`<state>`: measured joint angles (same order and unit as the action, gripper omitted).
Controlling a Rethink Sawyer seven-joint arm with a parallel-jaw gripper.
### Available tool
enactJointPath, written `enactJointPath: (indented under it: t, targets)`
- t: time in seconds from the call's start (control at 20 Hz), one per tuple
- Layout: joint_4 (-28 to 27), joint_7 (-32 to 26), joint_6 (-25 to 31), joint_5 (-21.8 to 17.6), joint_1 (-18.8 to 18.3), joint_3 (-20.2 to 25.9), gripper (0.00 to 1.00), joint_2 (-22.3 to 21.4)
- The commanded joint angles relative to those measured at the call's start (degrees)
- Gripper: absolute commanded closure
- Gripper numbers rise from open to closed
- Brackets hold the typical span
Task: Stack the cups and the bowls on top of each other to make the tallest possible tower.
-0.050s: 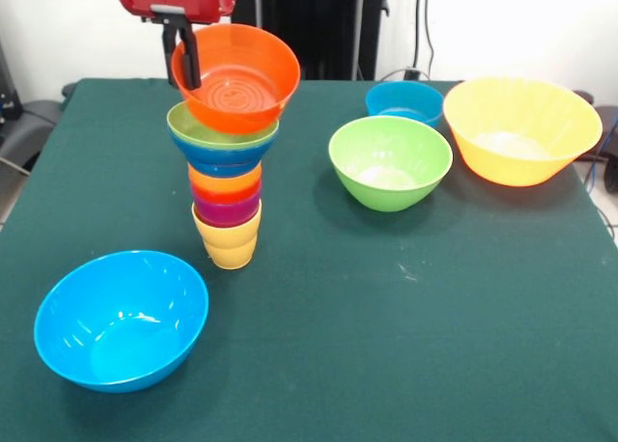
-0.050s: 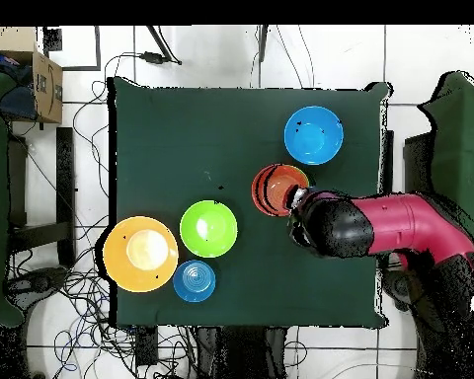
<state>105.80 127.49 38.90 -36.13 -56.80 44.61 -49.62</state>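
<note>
Overhead, orange-red bowl (image 1: pixel 238 75) rim between fingers (image 1: pixel 193 64)

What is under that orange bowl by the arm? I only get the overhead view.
Observer: A many-coloured nested tower, standing on a yellow cup.
Operator: Does the bowl sit flat on it?
Observer: No. The orange bowl is tilted, its mouth turned partly towards the front camera, low over the tower's green bowl. I cannot tell if they touch.
Operator: What holds it there?
Observer: The gripper pinches its rim from above.
</note>
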Motion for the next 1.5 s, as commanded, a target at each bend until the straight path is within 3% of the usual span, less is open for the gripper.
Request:
enactJointPath:
  t: [0.05, 0.95, 1.5]
  targets:
    - [-1.5, -16.2, 0.7, -2.6, -1.1, 3.2, 1.0, 0.9]
    - [-2.9, -12.1, -6.1, -9.3, -0.2, 2.8, 1.0, 4.8]
    - [-1.7, -10.3, -8.0, -10.7, -0.5, 2.3, 1.0, 5.3]
